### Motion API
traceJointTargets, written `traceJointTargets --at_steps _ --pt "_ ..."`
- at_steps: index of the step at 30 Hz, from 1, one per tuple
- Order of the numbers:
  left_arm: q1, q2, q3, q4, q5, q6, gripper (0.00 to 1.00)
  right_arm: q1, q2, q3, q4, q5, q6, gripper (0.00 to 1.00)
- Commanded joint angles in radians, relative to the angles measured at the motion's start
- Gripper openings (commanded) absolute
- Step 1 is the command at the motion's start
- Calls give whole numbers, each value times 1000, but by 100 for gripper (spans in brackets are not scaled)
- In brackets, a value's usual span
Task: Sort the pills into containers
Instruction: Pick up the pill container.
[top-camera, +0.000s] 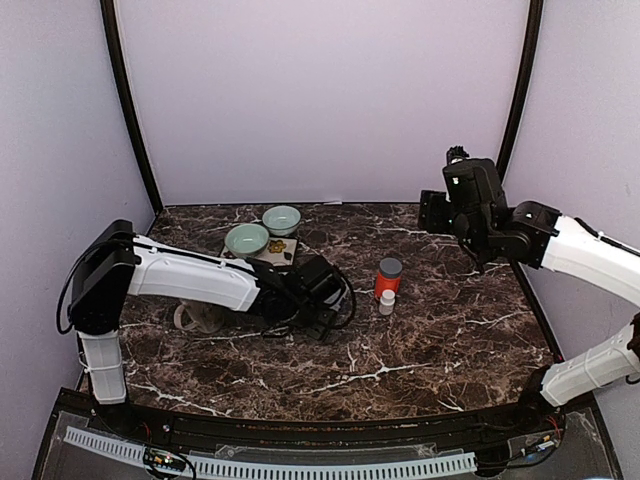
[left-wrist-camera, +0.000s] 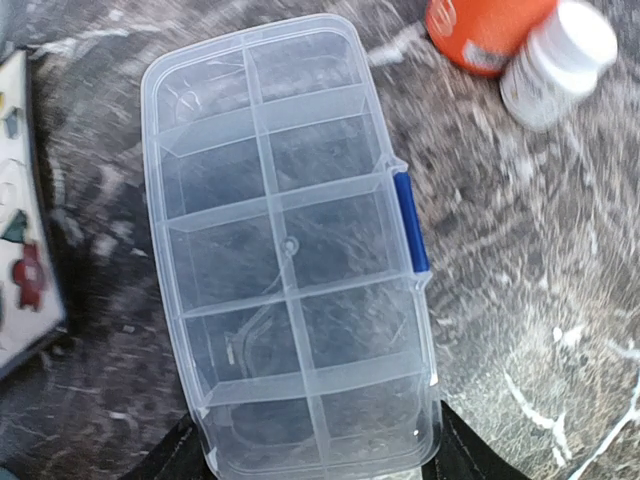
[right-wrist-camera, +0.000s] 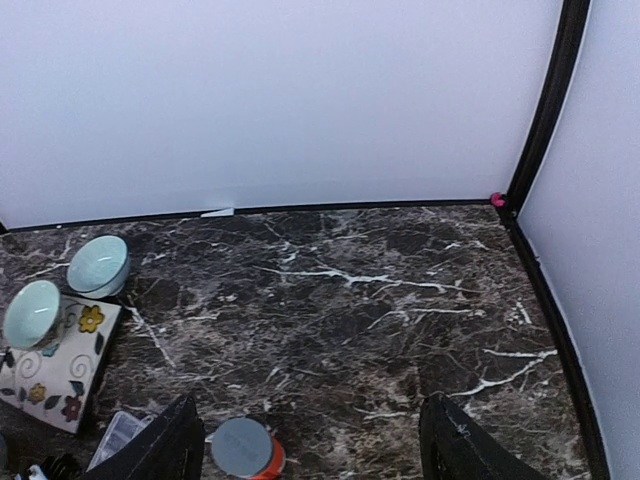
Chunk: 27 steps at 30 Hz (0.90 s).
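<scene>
Left of centre, the left gripper (left-wrist-camera: 318, 452) pinches the organiser box (left-wrist-camera: 290, 250) by one end, lengthwise ahead; the spread right gripper (right-wrist-camera: 315, 442) hangs well apart.

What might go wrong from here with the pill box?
The left gripper has its jaws on just one end of the organiser box, so it may pivot or slip. The orange bottle and small white bottle stand near its far corner; a swing could topple them.

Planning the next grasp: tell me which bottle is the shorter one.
The white bottle: small and all white, it stands right beside the taller, grey-capped orange bottle, on the side nearer the arms.
</scene>
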Motion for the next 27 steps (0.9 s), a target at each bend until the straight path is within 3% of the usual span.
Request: traceJointTargets --at_steps 1,19,27 --pt "42 -138 -23 27 -20 -31 36 17 -24 55 -25 -147 66 74" --pt "116 -320 -77 98 48 9 39 47 111 145 73 -629 230 66" --pt "149 -385 -135 175 104 26 40 -51 170 116 154 -922 301 65"
